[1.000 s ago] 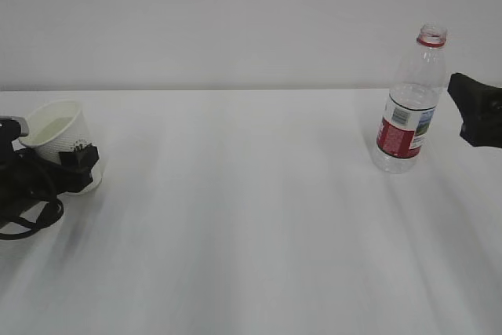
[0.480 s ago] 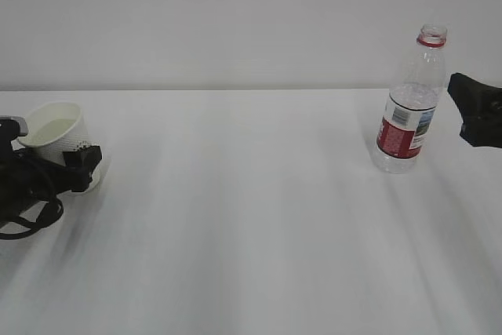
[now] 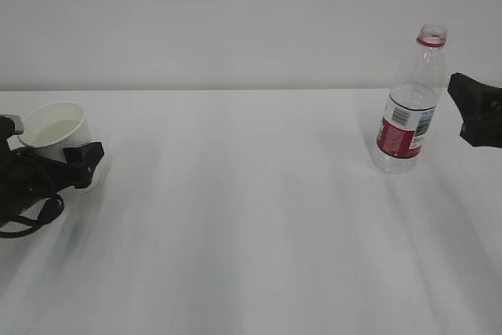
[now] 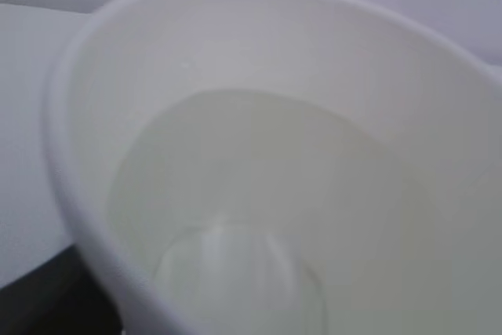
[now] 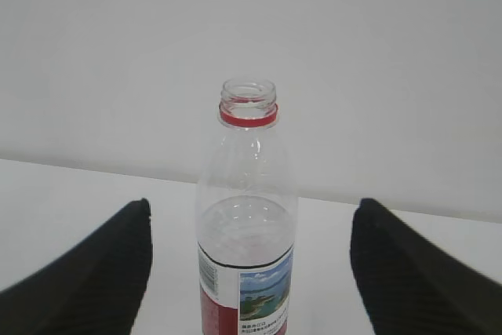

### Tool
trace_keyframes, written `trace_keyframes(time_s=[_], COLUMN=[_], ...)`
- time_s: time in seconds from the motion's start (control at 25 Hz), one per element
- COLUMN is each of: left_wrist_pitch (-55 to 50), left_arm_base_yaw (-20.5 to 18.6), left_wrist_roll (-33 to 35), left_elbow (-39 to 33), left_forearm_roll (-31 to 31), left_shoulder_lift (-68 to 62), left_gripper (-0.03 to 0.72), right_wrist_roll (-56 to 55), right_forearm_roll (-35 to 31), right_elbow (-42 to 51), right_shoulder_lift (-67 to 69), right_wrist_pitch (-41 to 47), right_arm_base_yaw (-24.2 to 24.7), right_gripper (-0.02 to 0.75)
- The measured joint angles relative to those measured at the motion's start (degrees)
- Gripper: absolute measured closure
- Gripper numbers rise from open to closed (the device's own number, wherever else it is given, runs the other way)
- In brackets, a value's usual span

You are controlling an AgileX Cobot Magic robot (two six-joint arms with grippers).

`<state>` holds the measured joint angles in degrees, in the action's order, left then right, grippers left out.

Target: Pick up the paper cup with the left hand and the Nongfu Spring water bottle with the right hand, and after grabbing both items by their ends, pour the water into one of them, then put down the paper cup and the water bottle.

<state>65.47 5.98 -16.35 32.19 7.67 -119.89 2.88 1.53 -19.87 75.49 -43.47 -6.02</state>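
At far left we see the white paper cup (image 3: 56, 135), pale water (image 4: 259, 217) inside, standing on the bench (image 3: 251, 233) with our left claw (image 3: 74, 164) spread loose around it. Wide bare bench follows. The capless, red-labelled bottle (image 3: 408, 103) stands upright near the right edge, our right claw (image 3: 474, 111) released beside it.

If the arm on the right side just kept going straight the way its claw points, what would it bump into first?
Most likely the Nongfu Spring water bottle: it stands centred between the right hand's open fingers, with nothing visible in between.
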Motion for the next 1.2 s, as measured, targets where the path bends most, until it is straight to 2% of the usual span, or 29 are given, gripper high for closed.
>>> trace_keyframes(time_s=[0.88,1.2], left_wrist_pitch=[0.4,0.4], left_arm_base_yaw=[0.0,0.0], left_wrist_roll=[-6.2,-6.4], left_elbow=[-7.2,-7.6], left_forearm_roll=[4.6,6.0], left_shoulder_lift=[2.7,3.0], left_gripper=[0.001,-0.003], right_wrist_roll=[0.0,0.0], right_forearm_roll=[0.0,0.0], right_elbow=[0.0,0.0], right_shoulder_lift=[0.0,0.0], right_wrist_pitch=[0.0,0.0], right_arm_base_yaw=[0.0,0.0], right_gripper=[0.148,0.148])
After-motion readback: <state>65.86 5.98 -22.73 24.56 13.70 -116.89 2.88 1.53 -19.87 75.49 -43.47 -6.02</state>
